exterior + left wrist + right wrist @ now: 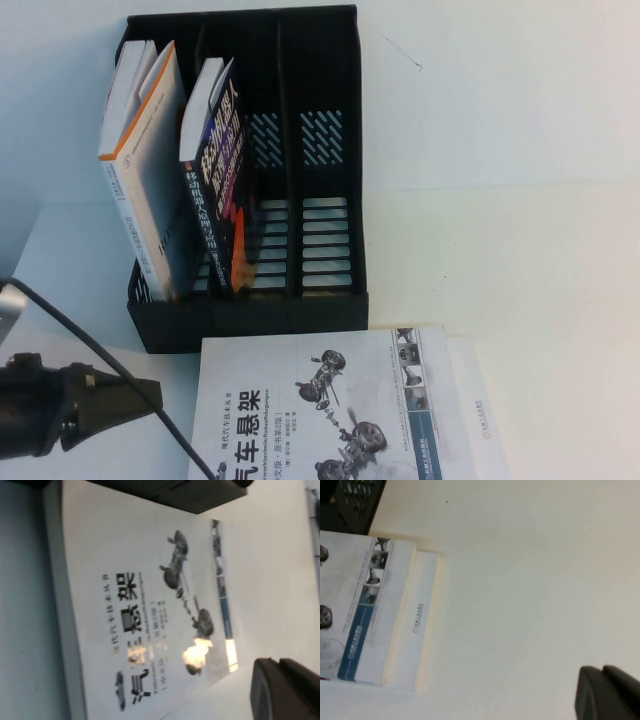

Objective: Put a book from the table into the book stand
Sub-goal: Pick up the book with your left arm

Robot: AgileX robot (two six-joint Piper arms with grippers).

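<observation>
The left gripper (pixel 130 400) hung low over the table (pixel 520 200), jaws pinched fully together and holding nothing. Just beside it, on its inner side, lay the book (pixel 330 410), flat and face up, its far edge almost touching the foot of the book stand (pixel 330 290), which stood just ahead of the gripper.

The right gripper (pixel 607 692) showed only in its own wrist view, as a dark corner over bare table, well apart from the second book lying under the first; whether its jaws were parted could not be told.

By the look of it, the book was a thick, glossy paperback: fairly heavy, with a bright glare on the cover in the left wrist view hinting it was slick. Lying on another book, it had its edge raised off the table; the spine side nearest the left gripper seemed the firmest place to pinch, while what jutted out on the far side was the second book underneath.

Writing: big black characters "汽车悬架" on the cover, smaller lines beneath too fine to read. In the stand stood a white book (pixel 150 170) and a dark book (pixel 222 170) with white lettering I couldn't make out.
</observation>
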